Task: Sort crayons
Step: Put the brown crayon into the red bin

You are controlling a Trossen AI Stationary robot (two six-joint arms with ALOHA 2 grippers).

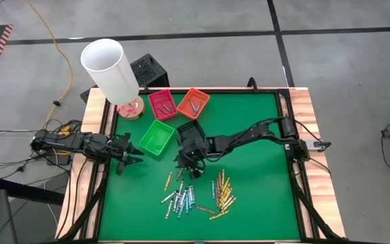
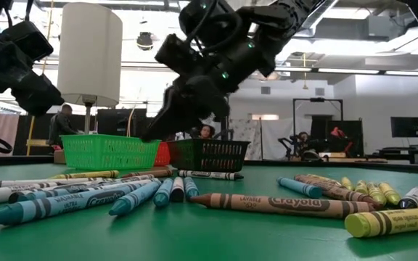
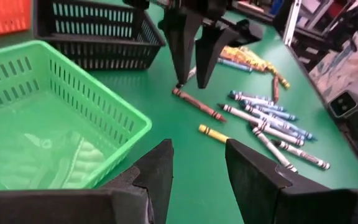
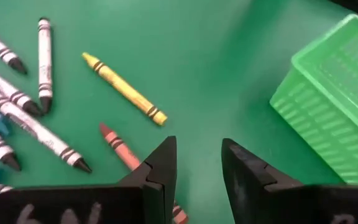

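the right tool [image 1: 189,168] is held fingers apart and empty just above a red-brown crayon [image 4: 122,147], positioned for pickup. the crayons [image 1: 198,193] are scattered at 6 o'clock on the worktop [image 1: 263,196]. the left tool [image 1: 133,154], also apart, waits at 9 o'clock beside the green tray [image 1: 156,137].

crayons [image 1: 198,195]: loose yellow, blue, white, red-brown sticks | lying flat, scattered | one red-brown crayon [image 4: 122,148] just below right gripper [image 4: 197,158] | rest nearby beyond it
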